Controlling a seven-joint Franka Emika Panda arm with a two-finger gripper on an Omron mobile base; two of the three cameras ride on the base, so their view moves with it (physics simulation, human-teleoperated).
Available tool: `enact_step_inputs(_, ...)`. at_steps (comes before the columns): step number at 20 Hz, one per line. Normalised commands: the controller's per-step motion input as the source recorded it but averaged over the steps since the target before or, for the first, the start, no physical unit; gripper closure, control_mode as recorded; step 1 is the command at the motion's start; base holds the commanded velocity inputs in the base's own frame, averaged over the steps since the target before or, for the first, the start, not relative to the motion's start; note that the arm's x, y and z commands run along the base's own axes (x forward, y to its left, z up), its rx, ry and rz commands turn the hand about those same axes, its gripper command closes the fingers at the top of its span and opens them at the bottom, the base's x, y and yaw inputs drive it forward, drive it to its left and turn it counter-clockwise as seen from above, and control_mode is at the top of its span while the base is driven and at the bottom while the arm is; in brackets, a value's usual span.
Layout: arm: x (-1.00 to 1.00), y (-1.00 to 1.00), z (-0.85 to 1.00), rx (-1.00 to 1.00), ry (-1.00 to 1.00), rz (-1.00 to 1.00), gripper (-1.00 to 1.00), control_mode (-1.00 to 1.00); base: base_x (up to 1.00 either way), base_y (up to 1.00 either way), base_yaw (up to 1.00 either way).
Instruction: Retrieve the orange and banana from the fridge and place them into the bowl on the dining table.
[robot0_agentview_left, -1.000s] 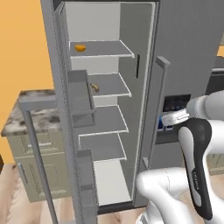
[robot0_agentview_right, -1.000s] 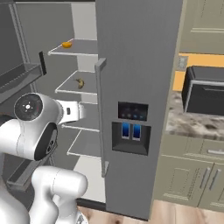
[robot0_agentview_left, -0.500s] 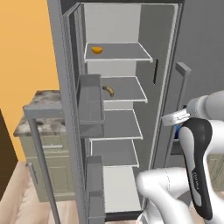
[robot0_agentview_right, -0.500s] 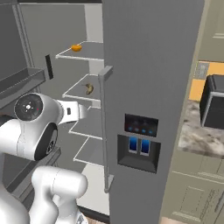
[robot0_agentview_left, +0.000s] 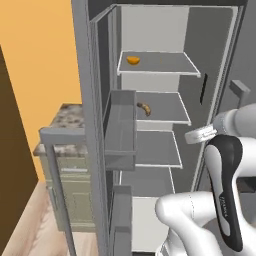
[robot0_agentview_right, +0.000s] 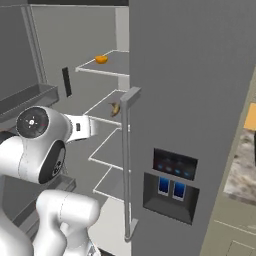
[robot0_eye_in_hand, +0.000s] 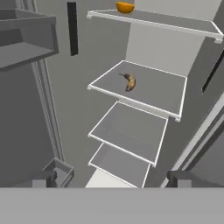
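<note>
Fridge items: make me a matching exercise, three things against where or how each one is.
Things:
1. orange
2. banana
3. hand

Places or states:
A. second shelf from the top
B. open, holding nothing
C. top shelf

Pairs: 1-C, 2-A, 3-B

My base has driven closer to the open fridge (robot0_agentview_left: 95, 125), so my whole view has shifted; the shelves loom larger, and the orange (robot0_agentview_left: 133, 60) and banana (robot0_agentview_left: 144, 108) sit nearer the middle of my cameras
</note>
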Motion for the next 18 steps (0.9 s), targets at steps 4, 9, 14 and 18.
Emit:
enact_step_inputs(4,0.0,0.0,0.0,0.0,0.0,0.0,-1.0,1.0,0.59,0.06,0.22)
enact_step_inputs(9,0.0,0.0,0.0,0.0,0.0,0.0,-1.0,1.0,0.63,0.0,0.21)
enact_step_inputs(14,0.0,0.0,0.0,0.0,0.0,0.0,-1.0,1.0,0.68,0.13,0.13)
enact_step_inputs(18,0.48,0.14,0.0,0.0,0.0,0.0,-1.0,-1.0,0.17,0.03,0.01)
